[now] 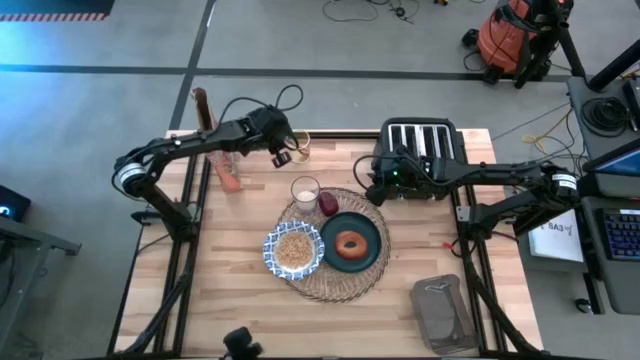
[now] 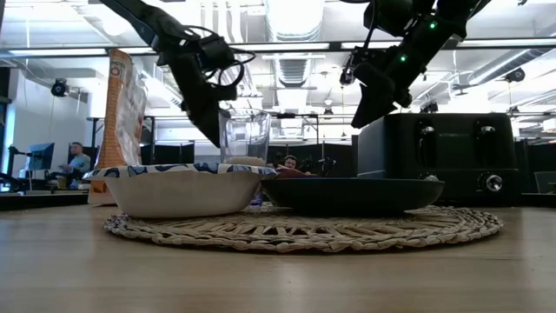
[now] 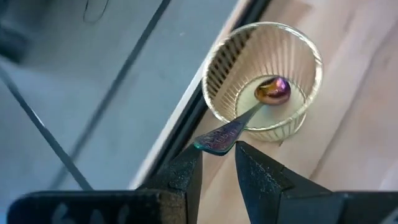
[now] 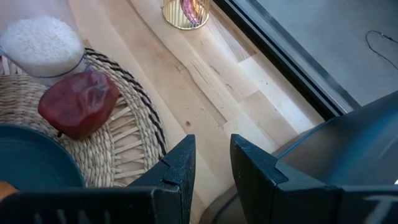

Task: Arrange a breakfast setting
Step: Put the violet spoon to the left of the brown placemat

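A spoon [image 3: 249,115] with a bluish handle leans in a small wire cup [image 3: 264,78] at the table's far edge, its shiny bowl on the cup's bottom. My left gripper [image 3: 217,152] is at the handle's free end. On the round woven placemat [image 1: 340,290] sit the patterned bowl [image 1: 293,250], the dark teal plate [image 1: 375,255] with the bagel [image 1: 350,244], the glass [image 1: 305,190] and the red fruit [image 4: 79,102]. My right gripper [image 4: 212,152] hovers above the table between fruit and toaster, open a little, with nothing between its fingers. My left gripper has the free end of the spoon's handle [image 3: 214,140] between its two fingertips. The fingers come slanting down from the table's left and lie along the handle. The spoon stays tilted, its bowl end [image 3: 273,90] resting inside the cup.
The black toaster [image 1: 418,150] stands at the far right, close to my right gripper. The cereal bag [image 1: 225,165] stands at the far left, by my left arm. A grey flat thing [image 1: 443,312] lies near the front right corner. Bare wood shows at the near left.
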